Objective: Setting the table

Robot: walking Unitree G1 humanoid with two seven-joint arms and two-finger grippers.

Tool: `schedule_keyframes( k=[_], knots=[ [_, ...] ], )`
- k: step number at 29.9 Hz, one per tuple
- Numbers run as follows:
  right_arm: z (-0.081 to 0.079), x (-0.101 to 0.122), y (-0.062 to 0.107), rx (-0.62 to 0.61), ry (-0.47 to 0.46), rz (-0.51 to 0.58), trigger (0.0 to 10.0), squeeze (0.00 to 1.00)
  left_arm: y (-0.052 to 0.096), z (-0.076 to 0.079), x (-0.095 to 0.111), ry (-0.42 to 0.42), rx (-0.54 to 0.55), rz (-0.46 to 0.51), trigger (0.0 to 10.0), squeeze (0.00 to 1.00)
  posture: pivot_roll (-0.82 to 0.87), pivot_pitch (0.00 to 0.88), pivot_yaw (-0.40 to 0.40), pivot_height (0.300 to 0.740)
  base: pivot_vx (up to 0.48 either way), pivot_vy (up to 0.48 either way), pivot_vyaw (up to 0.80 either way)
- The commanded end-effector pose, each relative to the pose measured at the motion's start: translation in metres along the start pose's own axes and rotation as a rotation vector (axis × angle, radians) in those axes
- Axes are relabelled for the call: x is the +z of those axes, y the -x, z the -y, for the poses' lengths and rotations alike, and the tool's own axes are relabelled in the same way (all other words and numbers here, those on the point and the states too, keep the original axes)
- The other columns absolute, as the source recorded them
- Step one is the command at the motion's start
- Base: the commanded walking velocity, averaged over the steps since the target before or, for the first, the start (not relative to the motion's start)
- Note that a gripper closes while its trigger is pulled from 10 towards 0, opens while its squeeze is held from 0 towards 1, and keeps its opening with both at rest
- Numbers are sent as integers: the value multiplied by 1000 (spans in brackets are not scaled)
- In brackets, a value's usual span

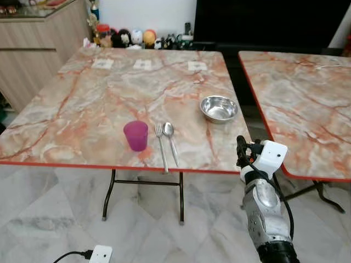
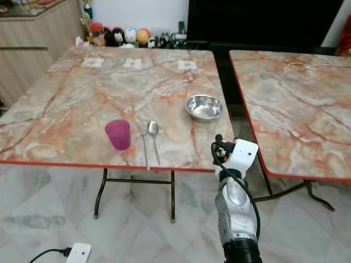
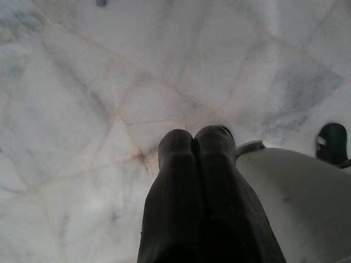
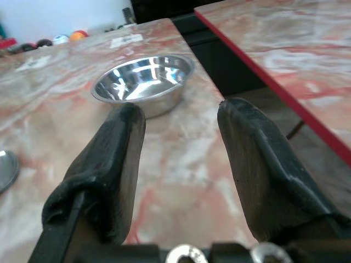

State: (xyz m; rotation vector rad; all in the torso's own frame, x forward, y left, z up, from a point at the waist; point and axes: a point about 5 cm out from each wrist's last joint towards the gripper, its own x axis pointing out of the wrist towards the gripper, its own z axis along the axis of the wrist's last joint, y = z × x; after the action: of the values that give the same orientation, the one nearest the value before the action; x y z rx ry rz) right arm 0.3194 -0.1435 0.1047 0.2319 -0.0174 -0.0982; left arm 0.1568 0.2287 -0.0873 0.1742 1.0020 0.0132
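Table: a square folding table (image 1: 82,109) with a pink-and-grey marble-pattern top and red edge fills the left and centre of the head view.
Bowl: a shallow round stainless-steel bowl (image 1: 219,108) sits right of centre, near the table's right edge; it is empty.
Cup: a translucent purple plastic cup (image 1: 136,135) stands upright, lower centre-left, close to the near edge.
Cutlery: a metal fork (image 1: 161,145) and a metal spoon (image 1: 170,139) lie side by side just right of the cup, handles toward the near edge.
Right gripper (image 4: 181,120): raised at lower right beside the table's near right corner, fingers spread apart and empty, pointed at the bowl, not touching it.
Left gripper (image 3: 193,143): hangs over the pale marble floor (image 3: 82,109), fingers pressed together, empty.
Second table (image 1: 307,98): same marble top, right of frame.
Far edge: small paper cards (image 1: 142,64) lie in a row, with toy figures (image 1: 131,37) behind.
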Motion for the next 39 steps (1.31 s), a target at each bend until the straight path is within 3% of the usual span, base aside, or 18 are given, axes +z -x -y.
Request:
schedule_keyframes(
  k=[1,17,29,30,31,32,36,39],
  knots=[
    [7,2,-1,-21,8,6,10000,0,-1,3,6,19,-8,14,10000,0,71,0,-32,740,356,0,0],
    [3,3,-1,13,15,9,10000,0,-2,3,6,22,-5,14,10000,0,76,0,-37,740,358,0,0],
    [9,9,-5,-40,-10,14,10000,0,-1,2,6,14,-5,14,10000,0,78,0,-32,740,0,0,0],
    [13,10,-7,-59,-28,7,10000,200,-1,2,6,13,-5,14,10000,0,76,0,-32,740,0,0,0],
    [15,10,-8,-72,-41,3,10000,200,-1,2,6,13,-5,13,10000,0,76,0,-32,740,0,0,0],
    [17,11,-10,-84,-53,-1,10000,984,-2,2,6,13,-5,14,10000,0,76,0,-31,740,0,0,0],
    [25,14,-18,-112,-82,-21,10000,1000,-2,2,7,11,-5,14,10000,0,77,0,-29,740,0,0,0],
    [29,10,-26,-136,-94,-98,10000,1000,-2,2,7,6,-7,13,10000,0,75,0,-26,740,0,0,0]
  ],
)
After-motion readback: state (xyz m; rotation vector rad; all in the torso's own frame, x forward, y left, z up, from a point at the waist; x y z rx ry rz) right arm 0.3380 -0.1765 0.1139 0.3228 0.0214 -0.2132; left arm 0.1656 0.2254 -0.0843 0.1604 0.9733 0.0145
